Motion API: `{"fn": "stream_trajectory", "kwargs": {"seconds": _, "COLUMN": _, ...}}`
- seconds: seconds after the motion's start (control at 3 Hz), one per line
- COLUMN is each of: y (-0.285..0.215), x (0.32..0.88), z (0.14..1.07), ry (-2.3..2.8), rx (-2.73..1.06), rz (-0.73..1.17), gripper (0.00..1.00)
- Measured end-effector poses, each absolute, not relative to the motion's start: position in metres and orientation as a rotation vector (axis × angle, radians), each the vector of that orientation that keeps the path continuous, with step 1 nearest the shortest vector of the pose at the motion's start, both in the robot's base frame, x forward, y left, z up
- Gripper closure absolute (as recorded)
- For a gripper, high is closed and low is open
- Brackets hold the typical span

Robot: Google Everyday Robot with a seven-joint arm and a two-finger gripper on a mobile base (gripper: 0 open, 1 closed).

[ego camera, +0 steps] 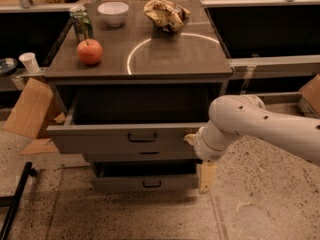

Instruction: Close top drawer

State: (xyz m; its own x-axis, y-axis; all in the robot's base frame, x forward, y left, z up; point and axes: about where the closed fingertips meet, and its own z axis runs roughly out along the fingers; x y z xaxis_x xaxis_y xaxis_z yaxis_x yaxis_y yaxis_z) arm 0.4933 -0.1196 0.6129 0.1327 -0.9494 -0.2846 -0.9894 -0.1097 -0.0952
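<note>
The top drawer [100, 141] is a wide grey metal drawer with a small dark bar handle [142, 137]. It stands partly pulled out of the cabinet [150, 76] and its inside looks dark and empty. My gripper [199, 159] is at the end of the white arm [260, 126]. It sits against the right end of the drawer's front panel and reaches down past its lower edge.
On the cabinet top are an apple [90, 51], a green can [81, 23], a white bowl [113, 12] and a crumpled bag [166, 14]. A lower drawer [145, 183] sticks out slightly. A cardboard box [30, 109] and a paper cup [30, 62] stand at the left. A black bar [14, 201] lies on the floor.
</note>
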Motion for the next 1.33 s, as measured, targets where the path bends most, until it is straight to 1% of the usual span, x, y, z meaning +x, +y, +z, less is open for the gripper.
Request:
{"fn": "stream_trajectory", "kwargs": {"seconds": 0.33, "y": -0.115, "x": 0.535, "z": 0.613, "ry": 1.866, "rx": -2.156, "rz": 0.206, "gripper": 0.02}}
{"fn": "stream_trajectory", "kwargs": {"seconds": 1.0, "y": -0.11, "x": 0.599, "z": 0.615, "ry": 1.843, "rx": -2.13, "rz": 0.149, "gripper": 0.47}}
{"fn": "stream_trajectory", "kwargs": {"seconds": 1.33, "y": -0.112, "x": 0.627, "z": 0.619, "ry": 1.845, "rx": -2.098, "rz": 0.121, "gripper": 0.76}}
